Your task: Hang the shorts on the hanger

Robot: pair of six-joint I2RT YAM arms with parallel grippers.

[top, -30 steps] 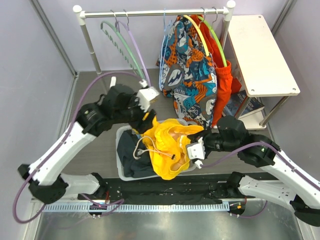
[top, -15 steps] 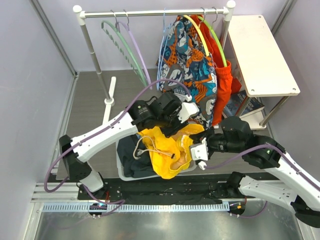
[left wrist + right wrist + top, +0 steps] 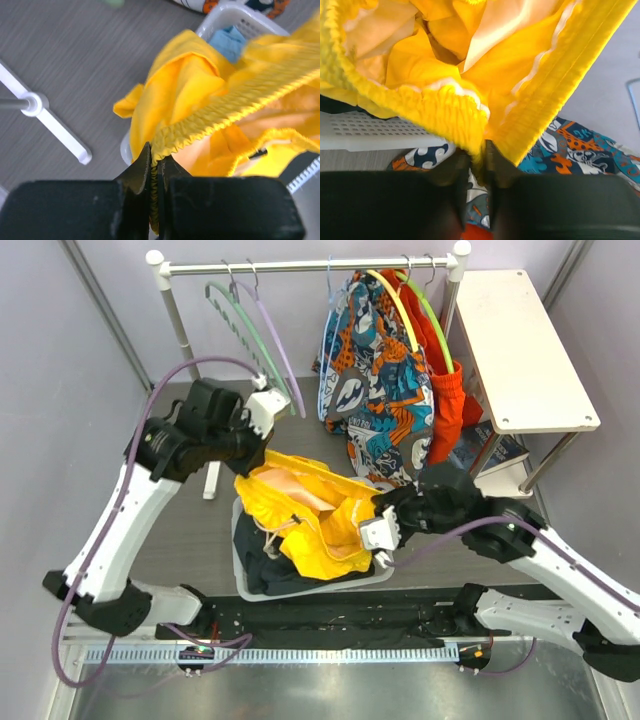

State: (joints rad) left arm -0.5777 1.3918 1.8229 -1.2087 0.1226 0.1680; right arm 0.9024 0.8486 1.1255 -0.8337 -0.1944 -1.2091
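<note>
The yellow shorts (image 3: 305,520) hang stretched open above the white laundry basket (image 3: 242,562). My left gripper (image 3: 250,462) holds their back-left corner; in the left wrist view it (image 3: 154,157) is shut on the ruffled waistband (image 3: 220,112). On the right end of the waistband, the right gripper (image 3: 382,506) has yellow fabric pinched between its narrow jaws (image 3: 477,152). The thin light-blue hanger (image 3: 323,345) hangs on the rail, along the left edge of the patterned shorts (image 3: 385,380).
A mint-green hanger (image 3: 240,325) and a lilac hanger (image 3: 277,340) hang at the rail's left. A red-orange garment (image 3: 448,405) hangs on the right, beside a white shelf (image 3: 520,340). The rack's white foot (image 3: 211,478) lies beside the basket. Dark clothes (image 3: 262,565) fill the basket.
The left gripper closed on the waistband and swung back-left from over the basket. The shorts went from a bunched heap to stretched wide between both grippers.
</note>
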